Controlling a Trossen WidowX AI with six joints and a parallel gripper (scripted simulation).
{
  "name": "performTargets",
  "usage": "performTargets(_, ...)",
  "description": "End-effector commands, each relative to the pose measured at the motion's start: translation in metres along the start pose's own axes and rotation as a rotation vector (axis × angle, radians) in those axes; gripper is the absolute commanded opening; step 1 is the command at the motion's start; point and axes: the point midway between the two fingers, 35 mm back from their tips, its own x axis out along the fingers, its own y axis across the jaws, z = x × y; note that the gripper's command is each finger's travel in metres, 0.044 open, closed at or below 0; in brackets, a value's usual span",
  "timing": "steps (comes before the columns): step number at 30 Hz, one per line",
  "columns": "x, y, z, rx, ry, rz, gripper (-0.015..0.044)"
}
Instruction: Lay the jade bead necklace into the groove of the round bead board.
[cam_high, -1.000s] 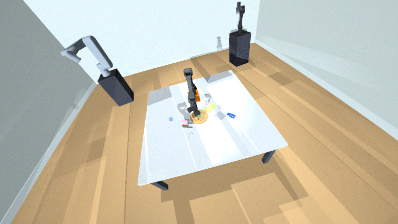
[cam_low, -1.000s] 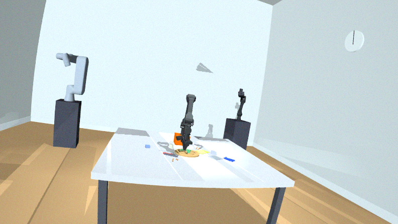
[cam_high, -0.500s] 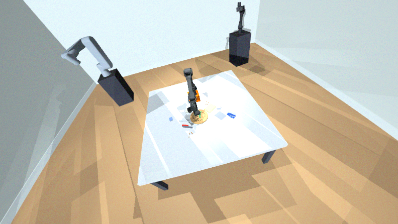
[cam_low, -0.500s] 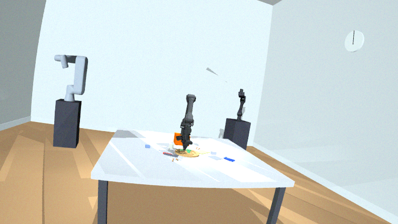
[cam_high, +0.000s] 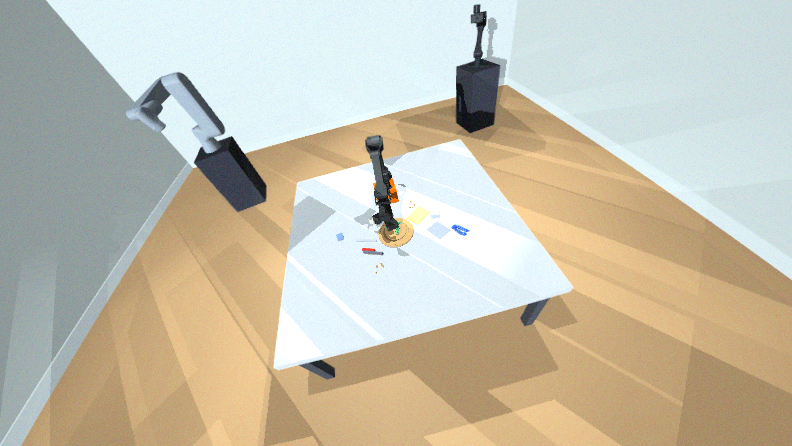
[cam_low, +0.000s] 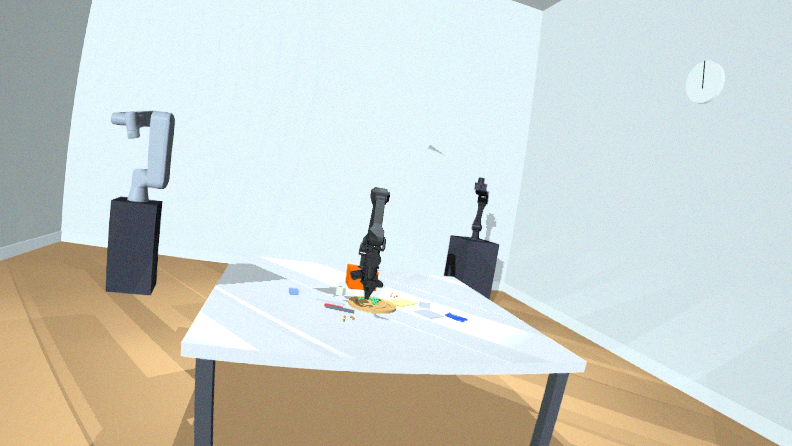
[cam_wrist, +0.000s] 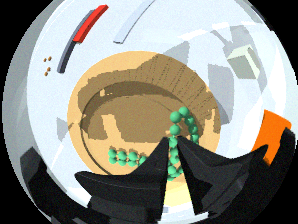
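Observation:
The round wooden bead board (cam_high: 395, 243) (cam_low: 387, 308) (cam_wrist: 77, 115) lies on the table, partly in shadow, its ring groove showing in the wrist view. The jade bead necklace (cam_high: 397, 228) (cam_low: 376, 300) (cam_wrist: 184, 111) lies bunched on the board: a narrow loop at the right and a double row of beads at the lower left in the wrist view. My gripper (cam_high: 392, 227) (cam_low: 366, 298) (cam_wrist: 173, 140) points down at the board, its tips nearly together on a bead of the loop's left strand. The fingers hide the middle of the necklace.
An orange block (cam_high: 394, 191) (cam_low: 354, 277) (cam_wrist: 274, 132) and a pale block (cam_low: 340, 290) (cam_wrist: 243, 62) stand near the board. A red and dark bar (cam_high: 372, 252) (cam_wrist: 90, 25) lies beside it. A yellow sheet (cam_high: 418, 214) and a blue item (cam_high: 460, 229) (cam_low: 456, 317) lie on the other side.

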Motion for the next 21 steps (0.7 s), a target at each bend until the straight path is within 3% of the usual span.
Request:
performTargets(1, 0.0, 0.0, 0.0, 0.0, 0.0, 0.0, 0.0)
performTargets(21, -0.007, 0.007, 0.018, 0.005, -0.002, -0.007, 0.0)
